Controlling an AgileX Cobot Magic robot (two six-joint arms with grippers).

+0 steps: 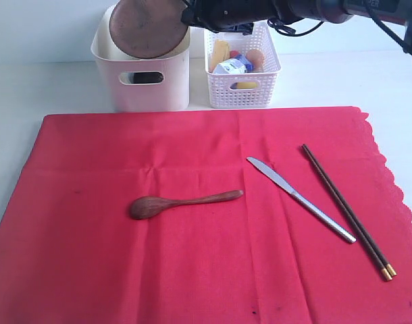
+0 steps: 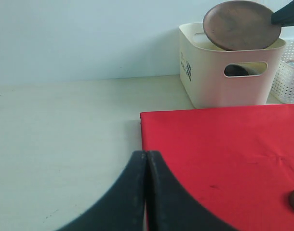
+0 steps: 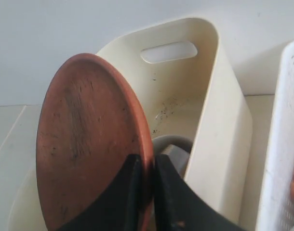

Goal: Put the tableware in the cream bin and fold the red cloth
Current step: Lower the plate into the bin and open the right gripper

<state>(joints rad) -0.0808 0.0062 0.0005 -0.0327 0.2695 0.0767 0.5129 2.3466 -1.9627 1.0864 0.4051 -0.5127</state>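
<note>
My right gripper (image 3: 146, 161) is shut on the rim of the round brown wooden plate (image 3: 89, 139), which hangs tilted over the cream bin (image 1: 152, 81). Inside the bin a steel cup (image 3: 173, 144) shows below the plate. On the red cloth (image 1: 192, 256) lie the wooden spoon (image 1: 182, 202), the steel table knife (image 1: 300, 199) and the dark chopsticks (image 1: 348, 212). My left gripper (image 2: 146, 156) is shut and empty, raised at the cloth's left edge (image 2: 143, 139). It does not show in the exterior view.
A white lattice basket (image 1: 243, 67) with food items stands right of the cream bin. The right arm (image 1: 273, 12) reaches across the top of the exterior view. Pale table (image 2: 65, 134) lies left of the cloth.
</note>
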